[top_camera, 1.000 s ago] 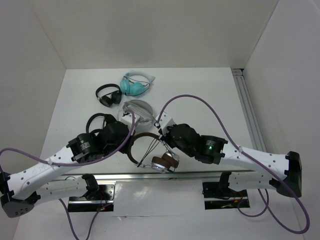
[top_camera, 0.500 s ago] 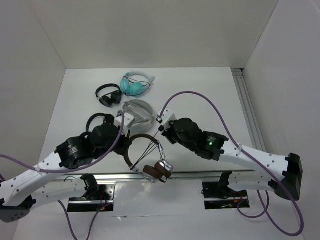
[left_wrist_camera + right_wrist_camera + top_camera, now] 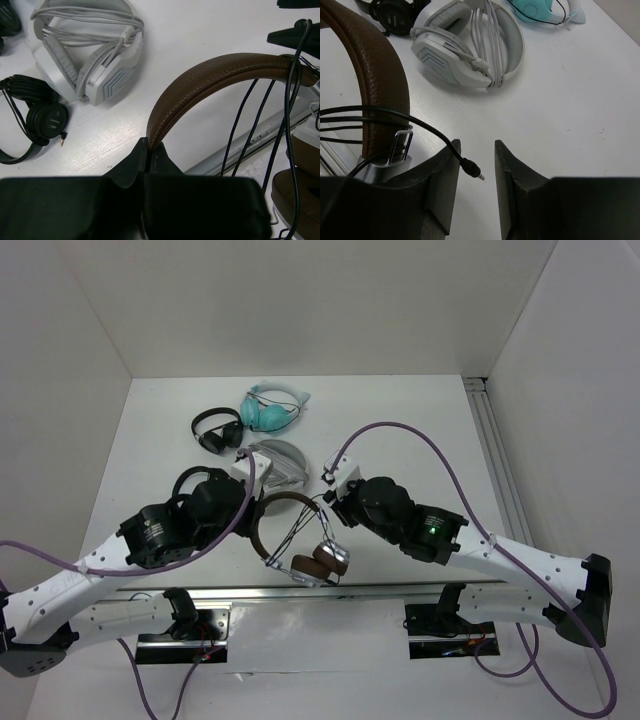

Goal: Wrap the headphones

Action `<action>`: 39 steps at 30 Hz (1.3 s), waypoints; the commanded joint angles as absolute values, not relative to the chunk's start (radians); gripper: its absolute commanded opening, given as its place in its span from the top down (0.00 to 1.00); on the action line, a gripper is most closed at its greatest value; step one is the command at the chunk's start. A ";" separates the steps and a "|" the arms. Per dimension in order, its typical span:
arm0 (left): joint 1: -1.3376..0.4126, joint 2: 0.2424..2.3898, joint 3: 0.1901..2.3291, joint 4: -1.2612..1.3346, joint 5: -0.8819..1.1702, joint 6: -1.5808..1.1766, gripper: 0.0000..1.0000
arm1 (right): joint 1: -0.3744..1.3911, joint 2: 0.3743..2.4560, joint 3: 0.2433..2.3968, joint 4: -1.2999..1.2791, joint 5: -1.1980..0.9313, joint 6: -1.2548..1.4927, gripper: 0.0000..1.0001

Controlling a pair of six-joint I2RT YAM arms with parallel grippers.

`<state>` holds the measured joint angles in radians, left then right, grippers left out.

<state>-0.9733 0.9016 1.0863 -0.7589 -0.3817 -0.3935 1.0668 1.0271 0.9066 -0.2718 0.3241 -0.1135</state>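
Observation:
The headphones (image 3: 287, 502) hang over the table's near edge, brown headband arched up and brown-and-silver earcups (image 3: 322, 562) low by the rail. My left gripper (image 3: 256, 520) is shut on the middle part of the headband (image 3: 210, 75), pinched flat between its fingers (image 3: 148, 148). Thin dark cable (image 3: 288, 125) runs in several strands across the band. My right gripper (image 3: 328, 508) stands open beside one end of the band. The cable's plug (image 3: 472, 170) hangs loose between its fingers, against the left one.
A white headset (image 3: 275, 462) with wrapped cord lies just behind the grippers. A black pair (image 3: 218, 428) and a teal pair (image 3: 270, 410) lie farther back. Another black pair (image 3: 190, 485) sits partly under my left arm. A metal rail (image 3: 400, 590) lines the near edge.
My right gripper has opened and let the cable end go, drawing back slightly. The left arm shifted the headphones, swinging the earcups toward the rail and back.

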 commanded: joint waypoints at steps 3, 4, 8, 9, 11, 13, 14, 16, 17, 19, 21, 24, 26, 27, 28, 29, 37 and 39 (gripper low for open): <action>-0.979 0.871 1.147 -0.672 -0.440 -0.405 1.00 | 1.062 0.997 0.899 -0.221 0.374 -0.107 0.53; -0.979 0.871 1.147 -0.672 -0.440 -0.405 1.00 | 1.052 0.997 0.899 -0.230 0.374 -0.107 0.49; -0.979 0.871 1.157 -0.672 -0.431 -0.405 1.00 | 1.052 0.997 0.910 -0.241 0.365 -0.107 0.34; -0.979 0.871 1.166 -0.672 -0.431 -0.405 1.00 | 1.052 0.997 0.910 -0.251 0.374 -0.107 0.31; -0.979 0.871 1.166 -0.663 -0.431 -0.405 1.00 | 1.052 0.997 0.910 -0.252 0.386 -0.107 0.31; -0.979 0.871 1.175 -0.663 -0.431 -0.405 1.00 | 1.043 0.997 0.920 -0.262 0.396 -0.107 0.31; -0.979 0.871 1.175 -0.663 -0.431 -0.414 1.00 | 1.043 0.997 0.920 -0.262 0.396 -0.098 0.30; -0.979 0.871 1.184 -0.663 -0.452 -0.423 1.00 | 1.034 0.973 0.930 -0.275 0.396 -0.098 0.30; -0.979 0.871 1.184 -0.663 -0.463 -0.423 1.00 | 1.034 0.973 0.939 -0.288 0.406 -0.098 0.30; -0.979 0.871 1.184 -0.673 -0.509 -0.452 1.00 | 1.023 0.944 0.959 -0.320 0.416 -0.098 0.25; -0.979 0.871 1.193 -0.673 -0.523 -0.480 1.00 | 1.014 0.934 0.982 -0.366 0.399 -0.098 0.25; -0.979 0.871 1.193 -0.673 -0.535 -0.508 1.00 | 1.005 0.934 1.014 -0.435 0.425 -0.077 0.23; -0.979 0.871 1.193 -0.673 -0.545 -0.529 1.00 | 1.005 0.923 1.026 -0.475 0.449 -0.066 0.23; -0.979 0.871 1.193 -0.673 -0.545 -0.529 1.00 | 1.005 0.908 1.035 -0.491 0.471 -0.049 0.23; -0.979 0.871 1.193 -0.663 -0.545 -0.529 1.00 | 1.005 0.908 1.049 -0.505 0.486 -0.040 0.23; -0.979 0.880 1.193 -0.663 -0.545 -0.538 1.00 | 1.005 0.879 1.049 -0.515 0.501 -0.031 0.23; -0.979 0.902 1.103 -0.565 -0.512 -0.589 1.00 | 1.005 0.781 1.140 -0.603 0.722 0.116 0.01; -0.979 0.914 1.080 -0.534 -0.512 -0.598 1.00 | 1.005 0.772 1.163 -0.638 0.752 0.165 0.01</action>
<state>-0.9733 0.9005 1.1042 -0.6727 -0.5190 -0.5323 1.0100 0.7902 1.0973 -0.5789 0.6430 0.0708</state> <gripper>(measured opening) 0.066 0.988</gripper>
